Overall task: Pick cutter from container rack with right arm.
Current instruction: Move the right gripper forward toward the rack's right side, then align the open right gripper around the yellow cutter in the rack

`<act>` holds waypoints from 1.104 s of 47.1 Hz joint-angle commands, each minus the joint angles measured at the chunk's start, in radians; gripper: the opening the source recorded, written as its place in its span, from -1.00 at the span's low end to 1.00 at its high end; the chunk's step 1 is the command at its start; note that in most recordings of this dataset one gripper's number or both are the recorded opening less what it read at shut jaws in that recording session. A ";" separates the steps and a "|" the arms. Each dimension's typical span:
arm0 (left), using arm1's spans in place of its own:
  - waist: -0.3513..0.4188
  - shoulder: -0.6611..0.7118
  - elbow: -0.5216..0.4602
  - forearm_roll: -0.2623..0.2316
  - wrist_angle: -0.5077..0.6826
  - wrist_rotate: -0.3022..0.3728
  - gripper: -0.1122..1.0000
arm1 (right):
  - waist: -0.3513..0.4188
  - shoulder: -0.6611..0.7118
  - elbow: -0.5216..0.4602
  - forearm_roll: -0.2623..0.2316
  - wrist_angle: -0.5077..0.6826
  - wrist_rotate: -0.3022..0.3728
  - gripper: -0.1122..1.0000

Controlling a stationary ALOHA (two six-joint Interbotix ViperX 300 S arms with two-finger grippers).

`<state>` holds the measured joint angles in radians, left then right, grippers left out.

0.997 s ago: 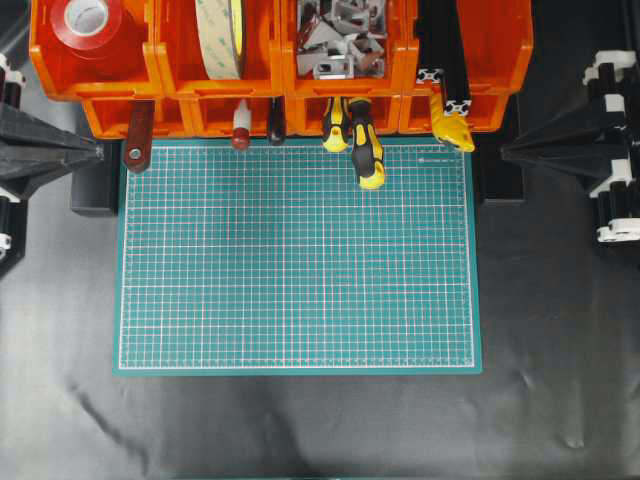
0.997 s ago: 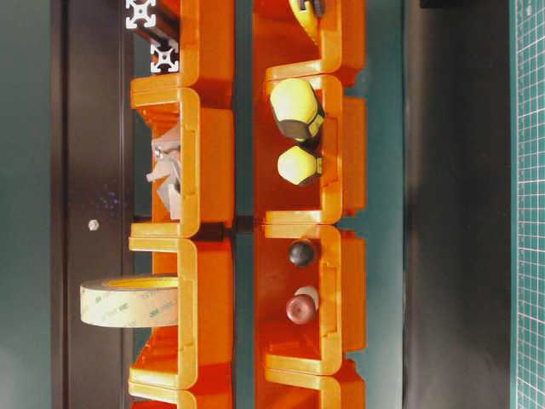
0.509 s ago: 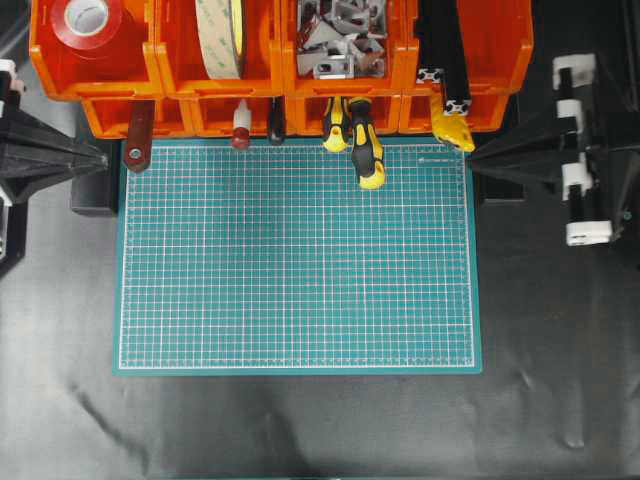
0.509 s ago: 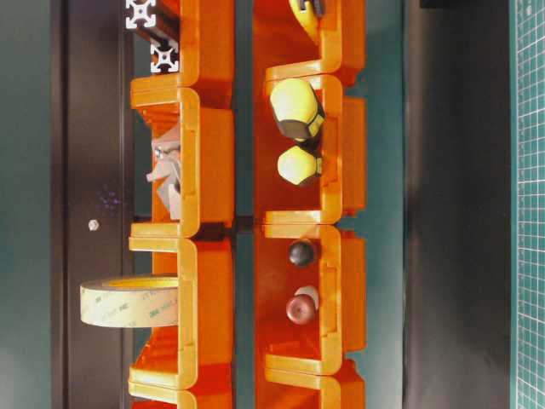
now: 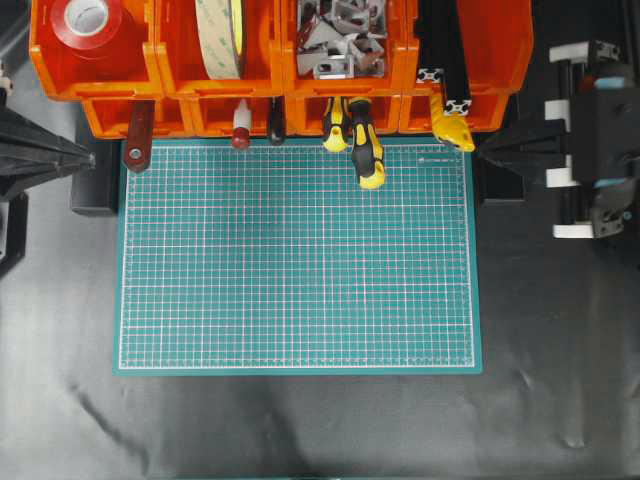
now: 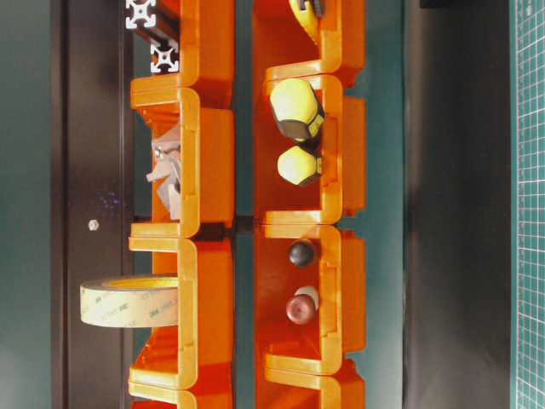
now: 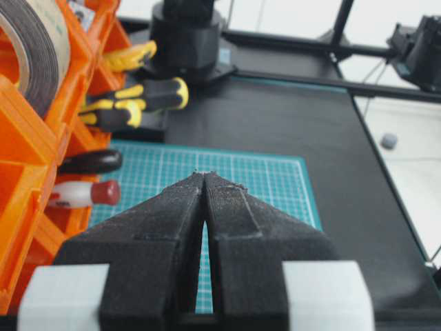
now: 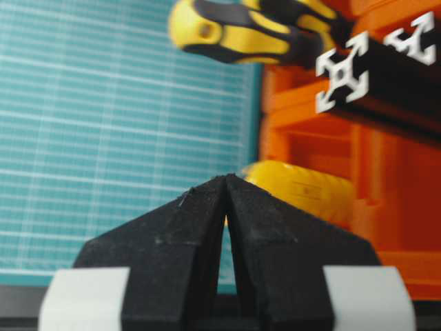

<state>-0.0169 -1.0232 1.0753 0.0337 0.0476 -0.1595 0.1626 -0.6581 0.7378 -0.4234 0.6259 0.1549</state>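
The cutter (image 5: 452, 128) is a slim yellow piece sticking out of the lower right bin of the orange container rack (image 5: 500, 55), its end over the green mat's corner. The right arm (image 5: 600, 140) stands right of the rack. My right gripper (image 5: 482, 151) is shut and empty, its tip pointing left, a short way right of the cutter and apart from it. In the right wrist view the cutter (image 8: 303, 189) lies blurred just beyond the closed right gripper (image 8: 226, 177). My left gripper (image 7: 204, 174) is shut and empty at the mat's left edge (image 5: 98, 158).
Two yellow-and-black screwdrivers (image 5: 365, 150) jut from the middle lower bin onto the green mat (image 5: 300, 270). Black aluminium extrusions (image 5: 445, 60) lie in the bin above the cutter. Tape rolls (image 5: 220, 30), metal brackets (image 5: 340, 35) and dark tool handles (image 5: 240, 135) fill other bins.
The right arm has turned at the wrist and its shut tip has come left toward the rack's right end. The left arm has hardly moved.
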 commanded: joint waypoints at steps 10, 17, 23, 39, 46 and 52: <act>0.000 -0.003 -0.028 0.003 0.005 -0.002 -0.80 | 0.261 0.103 -0.066 -0.405 0.382 0.351 -0.80; 0.000 -0.008 -0.028 0.003 0.020 -0.002 -0.80 | 0.362 0.127 -0.026 -0.537 0.371 0.560 -0.80; 0.002 -0.006 -0.028 0.003 0.028 -0.003 -0.80 | 0.391 0.138 0.014 -0.540 0.334 0.614 -0.79; -0.002 -0.006 -0.026 0.003 0.028 -0.006 -0.80 | 0.350 0.225 0.034 -0.574 0.311 0.621 0.50; -0.002 -0.003 -0.021 0.003 0.028 -0.006 -0.80 | 0.339 0.276 0.038 -0.621 0.328 0.624 0.60; -0.002 -0.003 -0.020 0.003 0.028 -0.008 -0.80 | 0.313 0.318 0.040 -0.638 0.325 0.632 0.56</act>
<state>-0.0169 -1.0339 1.0753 0.0353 0.0798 -0.1626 0.4924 -0.3574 0.7869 -1.0446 0.9465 0.7808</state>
